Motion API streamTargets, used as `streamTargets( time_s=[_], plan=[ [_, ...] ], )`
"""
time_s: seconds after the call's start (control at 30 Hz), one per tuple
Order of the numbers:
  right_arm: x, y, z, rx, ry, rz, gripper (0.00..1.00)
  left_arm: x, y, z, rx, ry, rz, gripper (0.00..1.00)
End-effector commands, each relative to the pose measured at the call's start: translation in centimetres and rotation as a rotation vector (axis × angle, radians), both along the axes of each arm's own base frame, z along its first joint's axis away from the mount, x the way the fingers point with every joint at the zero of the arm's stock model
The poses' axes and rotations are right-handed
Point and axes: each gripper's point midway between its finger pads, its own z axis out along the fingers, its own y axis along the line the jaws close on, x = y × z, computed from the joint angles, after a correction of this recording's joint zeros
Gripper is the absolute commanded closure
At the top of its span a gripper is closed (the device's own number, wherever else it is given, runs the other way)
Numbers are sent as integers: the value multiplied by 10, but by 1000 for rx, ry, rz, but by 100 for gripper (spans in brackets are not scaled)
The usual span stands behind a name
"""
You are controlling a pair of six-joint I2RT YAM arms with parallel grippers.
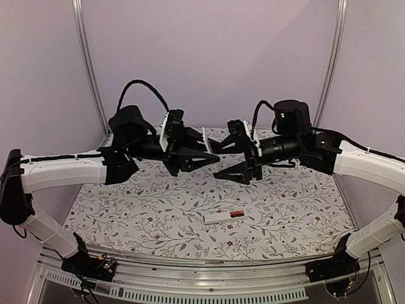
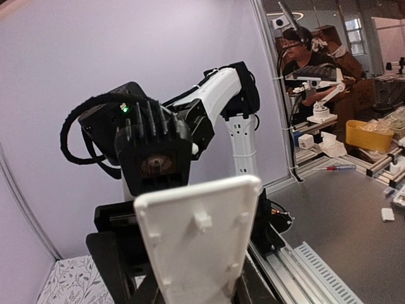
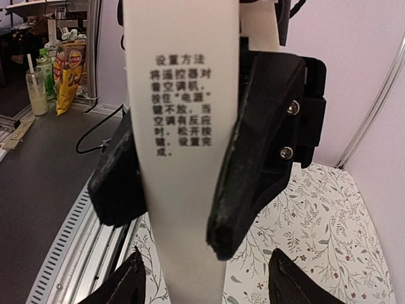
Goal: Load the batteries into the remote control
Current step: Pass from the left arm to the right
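Top view: both arms are up and meet over the middle of the bench (image 1: 126, 209). The left end effector (image 1: 207, 154) is closed on a thin white cover strip (image 1: 204, 135), which stands up in the air. The right end effector (image 1: 218, 159) faces it from 3 o'clock with its jaws wide apart and holds nothing. At 6 o'clock from them, the remote control (image 1: 219, 218) lies on the bench. A tiny red-orange and black battery (image 1: 237, 214) shows at its 3 o'clock end. I see only one. I cannot tell if it sits inside the remote or just beside it.

Left wrist view: the cover strip fills the 6 o'clock part. Its inner side, with little clips, faces the camera. The right arm (image 2: 218, 95) looks back from behind it at 12 o'clock.

Right wrist view: the strip runs from 12 to 6 o'clock and has black writing on it. Two black fingers (image 3: 253, 164) of the left end effector pinch it from 9 and 3 o'clock. The right end effector's own fingertips (image 3: 130, 282) stand at 7 and 5 o'clock, one on each side of the strip, and do not touch it.

I think the step in hand is passing the cover from one end effector to the other, up in the air. Next, the right one should close softly on a free part of the strip. Only then should the left one let go, or the strip may fall. After that, the cover has to line up with the remote down below.
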Motion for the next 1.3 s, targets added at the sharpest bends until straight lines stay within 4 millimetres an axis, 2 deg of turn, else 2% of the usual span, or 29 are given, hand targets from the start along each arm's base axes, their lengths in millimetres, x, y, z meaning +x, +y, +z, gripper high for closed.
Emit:
streamTargets(
  time_s=[0.0, 0.1, 0.27, 0.5, 0.53, 0.57, 0.6, 0.63, 0.7, 0.8, 0.93, 1.1, 1.2, 1.27],
  plan=[
    [-6, 8, 9, 20, 44, 78, 40, -12, 1, 14, -33, -40, -36, 74],
    [-8, 11, 9, 24, 55, 104, 43, -13, 1, 15, -34, -40, -39, 74],
    [-9, 13, 7, 23, 77, 120, 62, -12, 1, 14, -32, -37, -32, 74],
    [-8, 8, 9, 26, 63, 84, 75, -7, 1, 12, -33, -33, 2, 74],
    [-6, 7, 9, 24, 62, 72, 76, -5, 1, 12, -33, -29, 10, 71],
    [-6, 6, 9, 23, 60, 63, 77, -3, 1, 13, -35, -26, 24, 61],
    [-4, 6, 7, 19, 58, 48, 78, -1, 1, 14, -38, -22, 39, 44],
    [-1, 4, 7, 17, 53, 30, 78, 0, 2, 14, -40, -21, 53, 33],
    [3, 0, 3, 3, 55, 0, 78, 2, 6, 14, -43, -25, 87, 18],
    [16, -9, -6, -34, 82, -55, 78, 7, 14, 10, -36, -25, 159, 10],
    [40, -24, -37, -173, 105, -174, 78, 22, 27, -4, 45, -12, 300, 8],
    [71, -49, -96, -423, 130, -337, 79, 49, 54, -47, 291, -39, 539, 8],
    [78, -58, -127, -542, 156, -381, 79, 53, 69, -73, 426, -68, 596, 9],
    [78, -59, -140, -581, 182, -379, 80, 53, 73, -83, 473, -90, 605, 10]
  ],
)
